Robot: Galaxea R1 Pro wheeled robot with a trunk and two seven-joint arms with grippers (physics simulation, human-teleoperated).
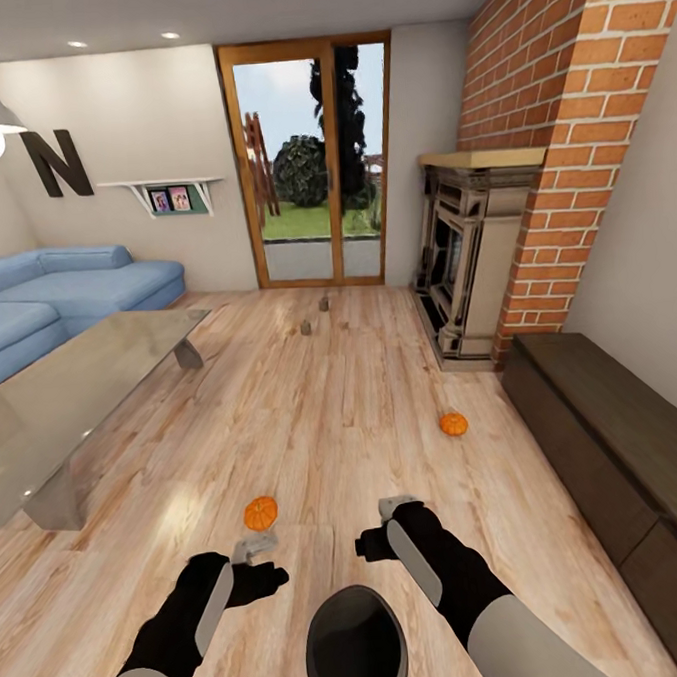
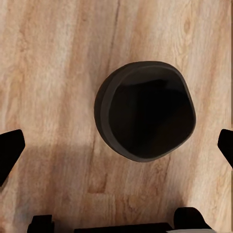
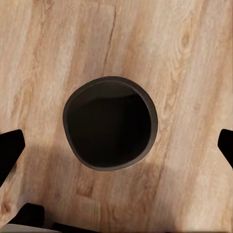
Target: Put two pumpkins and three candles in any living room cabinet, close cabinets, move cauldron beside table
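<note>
Pumpkins: two on the wood floor (image 1: 313, 420). One pumpkin (image 1: 260, 513) lies near, just beyond the left gripper (image 1: 253, 550); the other pumpkin (image 1: 453, 424) lies further right, near the cabinet (image 1: 605, 432), whose fronts look flush and closed along the right wall. Candles: three small grey stubs, one (image 1: 323, 303), a second (image 1: 305, 328) and a third (image 1: 343, 326), stand far off on the floor before the glass door (image 1: 313, 160). Cauldron (image 1: 354, 628): dark, open-mouthed, on the floor at the near edge between both arms; both wrist views look straight down into it (image 2: 145, 111) (image 3: 110, 128). Table (image 1: 71, 385): grey glossy top, left side, well apart from the cauldron. Left gripper: fingers (image 2: 9, 150) spread wide, holding nothing. Right gripper (image 1: 388, 524): fingers (image 3: 9, 148) likewise wide, holding nothing. Blue sofa (image 1: 65, 295) at far left; fireplace (image 1: 469, 260) far right.
</note>
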